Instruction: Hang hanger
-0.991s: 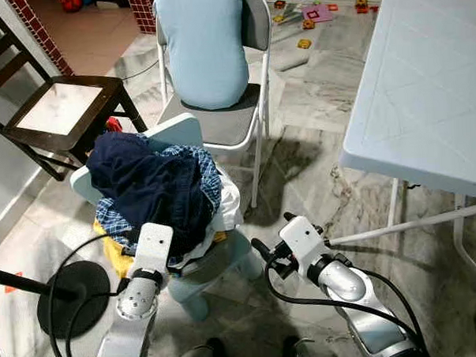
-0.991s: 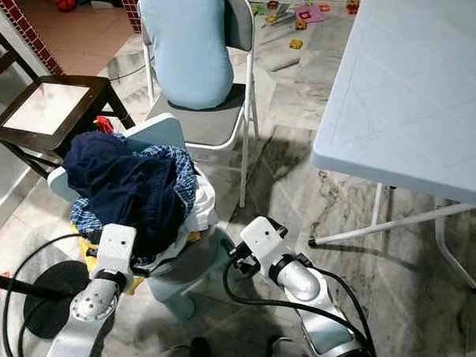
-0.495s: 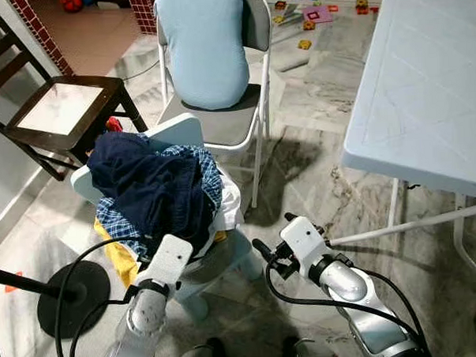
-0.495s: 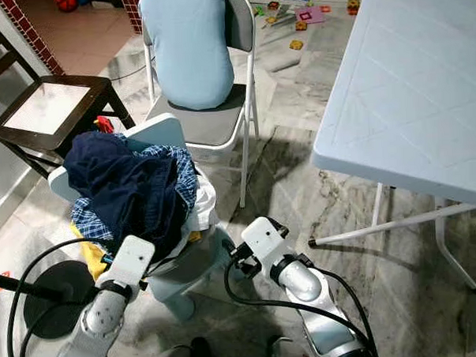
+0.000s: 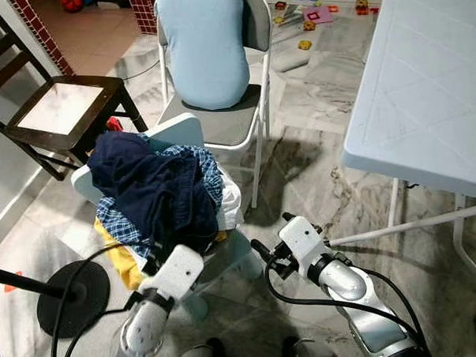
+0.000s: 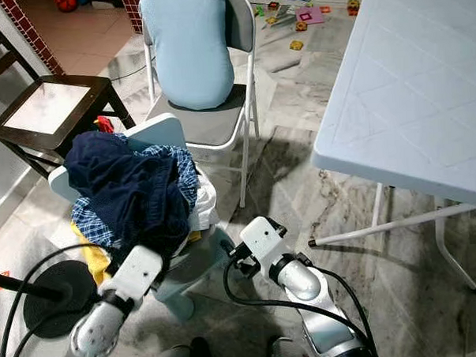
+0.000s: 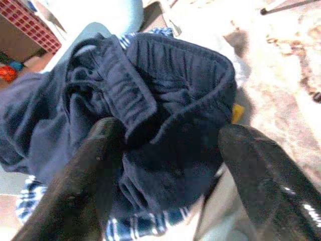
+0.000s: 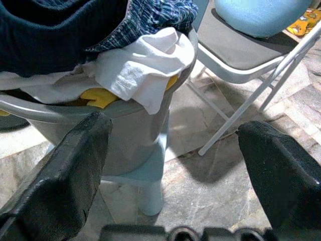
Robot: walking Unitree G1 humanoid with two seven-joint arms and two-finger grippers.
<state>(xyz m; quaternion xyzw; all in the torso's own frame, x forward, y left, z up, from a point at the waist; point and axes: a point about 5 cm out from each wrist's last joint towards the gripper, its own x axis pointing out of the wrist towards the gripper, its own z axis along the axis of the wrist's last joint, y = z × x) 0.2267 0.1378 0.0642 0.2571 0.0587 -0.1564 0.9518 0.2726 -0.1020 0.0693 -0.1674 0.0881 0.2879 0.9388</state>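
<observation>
A small pale-blue plastic chair stands on the marble floor, heaped with laundry: a navy garment lies on top of the heap, over a blue plaid shirt, with a white cloth spilling over the chair's near right edge and a yellow cloth hanging at its near left. No hanger can be made out in the heap or near it. The left pincer sits at the near edge of the chair; in the left wrist view its two black fingers are spread apart on either side of the navy garment's bunched elastic waistband, close against the fabric but not clamped on it. The right pincer is low beside the chair's near right corner, its fingers wide apart and holding nothing, facing the chair's seat and leg. Behind the plastic chair stands a white folding chair with a light-blue cushion leaning on its back. To the plastic chair's left rear is a dark wooden chair, and to its near left a black round stand base rests on the floor. Off to the chair's right is a white plastic counter, and small toys lie scattered on the floor beyond the folding chair.
</observation>
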